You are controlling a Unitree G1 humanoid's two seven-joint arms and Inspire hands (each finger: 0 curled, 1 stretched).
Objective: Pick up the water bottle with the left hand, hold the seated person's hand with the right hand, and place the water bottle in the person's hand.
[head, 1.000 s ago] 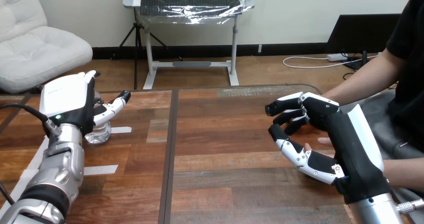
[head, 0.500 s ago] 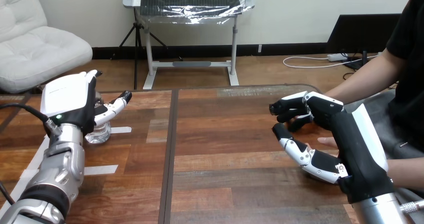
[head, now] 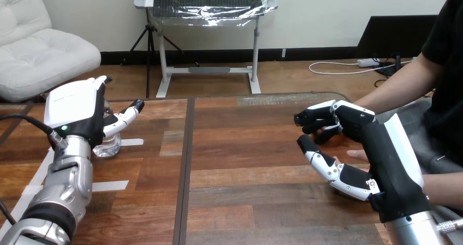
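The task is at an early stage, and no step looks finished. The water bottle [head: 108, 145] stands on the desk [head: 245, 152] at its left side, not yet lifted. The left hand [head: 73, 113] is set against it, thumb stretched out past it and not closed, so the hand looks released. The right hand [head: 378, 141] hangs just beside the person's hand [head: 357, 155], which rests low at the right edge. Whether it grasps that hand cannot be told. Gripping, lifting, carrying across and handing over are all left.
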